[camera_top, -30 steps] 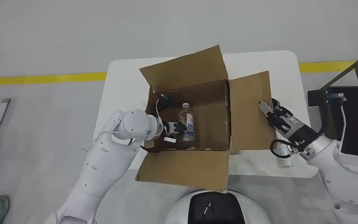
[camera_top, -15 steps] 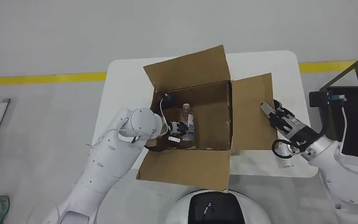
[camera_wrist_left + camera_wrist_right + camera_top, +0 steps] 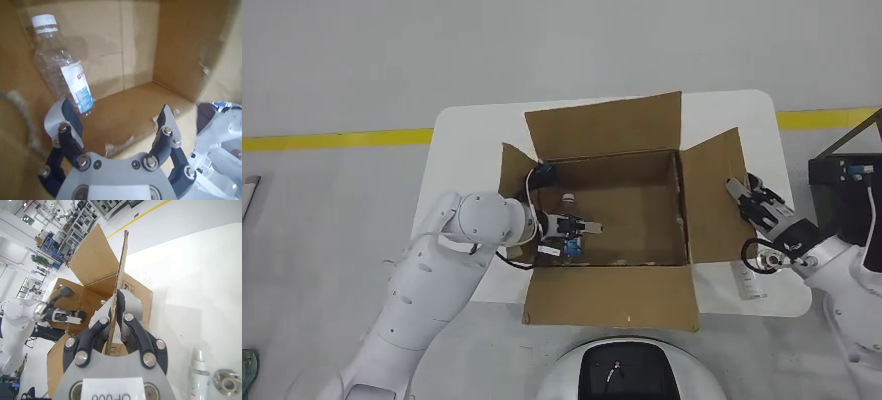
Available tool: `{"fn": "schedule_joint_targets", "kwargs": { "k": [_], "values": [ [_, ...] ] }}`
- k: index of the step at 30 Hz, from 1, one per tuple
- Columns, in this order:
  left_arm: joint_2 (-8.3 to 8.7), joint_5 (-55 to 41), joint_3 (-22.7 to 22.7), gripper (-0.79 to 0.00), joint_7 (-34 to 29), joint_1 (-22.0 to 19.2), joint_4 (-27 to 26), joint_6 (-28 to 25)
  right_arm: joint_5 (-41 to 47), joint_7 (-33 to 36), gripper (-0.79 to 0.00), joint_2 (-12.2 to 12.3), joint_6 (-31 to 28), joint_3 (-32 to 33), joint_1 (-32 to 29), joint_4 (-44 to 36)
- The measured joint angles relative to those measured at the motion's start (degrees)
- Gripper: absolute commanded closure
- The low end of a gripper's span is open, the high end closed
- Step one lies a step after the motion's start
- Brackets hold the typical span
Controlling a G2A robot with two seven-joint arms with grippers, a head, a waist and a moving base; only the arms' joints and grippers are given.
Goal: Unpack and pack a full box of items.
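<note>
Top: left gripper point(image 3: 585, 228) sits low in the box point(image 3: 602, 130) next to the bottle point(image 3: 567, 208), and the right gripper point(image 3: 739, 188) is at the right flap point(image 3: 712, 205). Left wrist: jaws wide open and empty, bottle leaning on the wall just beside one finger, outside the gap, so I'd shift sideways to centre it before closing. Right wrist: jaws pinched on the flap edge, which should be held back so the lift-out is free.

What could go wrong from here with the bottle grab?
1. The left pincer is open, but the bottle lies off to one finger's side, by the box wall; closing may miss or shove it.
2. The right pincer is shut on the flap; pulling could tear it or drag the box into the spray bottle.
</note>
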Motion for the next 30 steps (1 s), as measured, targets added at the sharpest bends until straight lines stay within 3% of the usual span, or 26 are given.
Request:
{"fn": "schedule_joint_targets", "kwargs": {
  "k": [5, 6, 7, 8, 9, 11, 12, 13, 19, 21, 25, 27, 30],
  "values": [
    [1.41, 0.0, -4.3, -0.785, -1.8, 2.6, -5.7, -1.0, 0.4, 1.4, -0.006, 0.3, -0.6, 2.1, -0.2, 2.9],
    [1.64, 0.3, -4.9, -0.785, -2.1, 3.1, -6.7, -1.2, 0.5, 1.5, -0.203, 0.3, -0.7, 2.4, -0.3, 3.2],
    [1.86, 0.6, -5.5, -0.785, -2.4, 3.5, -7.6, -1.3, 0.6, 1.5, -0.339, 0.3, -0.9, 2.7, -0.4, 3.4],
    [2.13, 0.8, -6.3, -0.785, -2.6, 4.2, -8.8, -1.5, 0.7, 1.5, -0.369, 0.4, -1.1, 3.0, -0.6, 3.7],
    [2.32, 0.8, -7.0, -0.785, -2.5, 4.6, -9.8, -1.8, 0.9, 1.5, -0.456, 0.4, -1.3, 3.3, -0.7, 3.8],
    [2.75, 1.4, -8.6, -0.785, -1.8, 5.6, -12.2, -2.4, 1.6, 1.2, -0.693, 0.5, -1.6, 4.1, -1.1, 3.8],
    [2.93, 1.7, -9.3, -0.785, -1.4, 6.1, -13.3, -2.7, 2.0, 1.1, -0.763, 0.5, -1.8, 4.5, -1.3, 3.7],
    [3.10, 1.9, -9.9, -0.785, -1.1, 6.5, -14.3, -3.1, 2.4, 1.2, -0.785, 0.5, -1.9, 5.1, -1.6, 3.5],
    [4.05, 2.7, -13.9, -0.785, -0.5, 8.7, -19.7, -3.8, 0.1, 4.3, -0.785, 1.1, -3.2, 11.6, -4.7, 1.0],
    [4.33, 2.6, -15.3, -0.785, -0.5, 9.3, -21.2, -3.9, -2.9, 6.6, -0.517, 1.5, -4.4, 14.4, -6.2, 0.1],
    [4.75, 1.5, -17.8, -0.785, 0.1, 10.5, -23.2, -3.9, -9.9, 12.2, -0.289, 2.1, -4.5, 18.7, -9.9, -1.4],
    [4.94, 1.1, -18.7, -0.785, 0.2, 11.0, -23.8, -4.2, -12.1, 14.4, -0.025, 2.3, -5.1, 19.5, -11.6, -2.4],
    [5.12, 0.7, -19.2, -0.785, 0.3, 11.6, -24.1, -4.6, -13.4, 15.6, 0.000, 2.3, -6.0, 19.1, -13.6, -2.9]
  ]
}}
